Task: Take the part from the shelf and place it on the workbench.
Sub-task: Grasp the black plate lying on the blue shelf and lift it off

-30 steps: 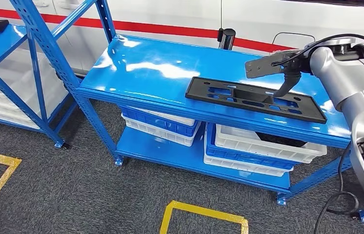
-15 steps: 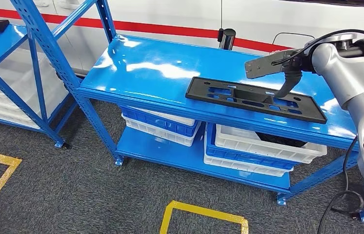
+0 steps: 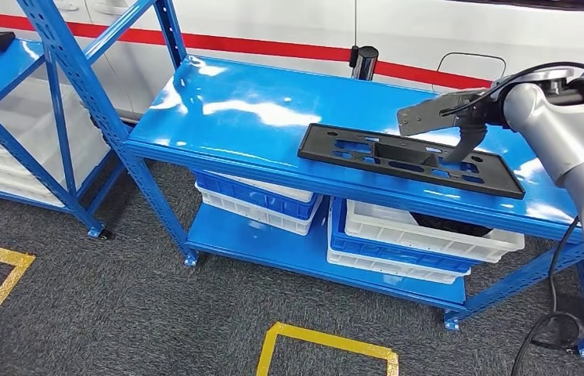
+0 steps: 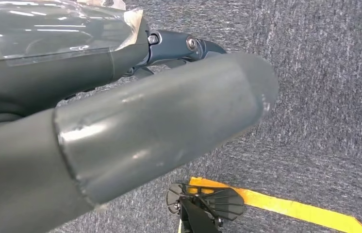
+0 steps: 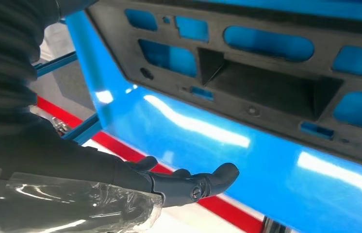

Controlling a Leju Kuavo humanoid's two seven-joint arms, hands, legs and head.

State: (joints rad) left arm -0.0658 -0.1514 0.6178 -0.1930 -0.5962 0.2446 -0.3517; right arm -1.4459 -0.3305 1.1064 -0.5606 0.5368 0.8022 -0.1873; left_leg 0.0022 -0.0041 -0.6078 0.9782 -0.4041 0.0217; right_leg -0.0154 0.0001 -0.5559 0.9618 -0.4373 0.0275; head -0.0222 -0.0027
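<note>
Part: long flat black plastic panel with rectangular cut-outs and a sunken centre pocket (image 3: 410, 159). Location: lies flat on the glossy blue metal bench (image 3: 250, 110), along its near edge, toward the 3 o'clock end of the top.

Right hand (image 3: 461, 135): hangs just above the panel's far long edge, dark fingers (image 5: 189, 182) apart and lightly curled, grasping nothing; apart from the panel in the right wrist view.

Left hand (image 4: 121, 131): hangs over grey carpet beside a yellow floor stripe (image 4: 286, 206); open, holding nothing.

Risks, as judged:
- Panel sits close to the near edge; a brush from the fingers could push it over onto the white and blue plastic crates (image 3: 422, 235) on the lower shelf.
- Glossy top offers little friction; the panel may slide on contact.

Obscured:
- Right fingertips against the dark panel in the head view; contact there is hard to judge.
- Panel's 3 o'clock end near the silver arm (image 3: 571, 133).
- Small black cylinder (image 3: 364, 61) at 12 o'clock, unidentified.
</note>
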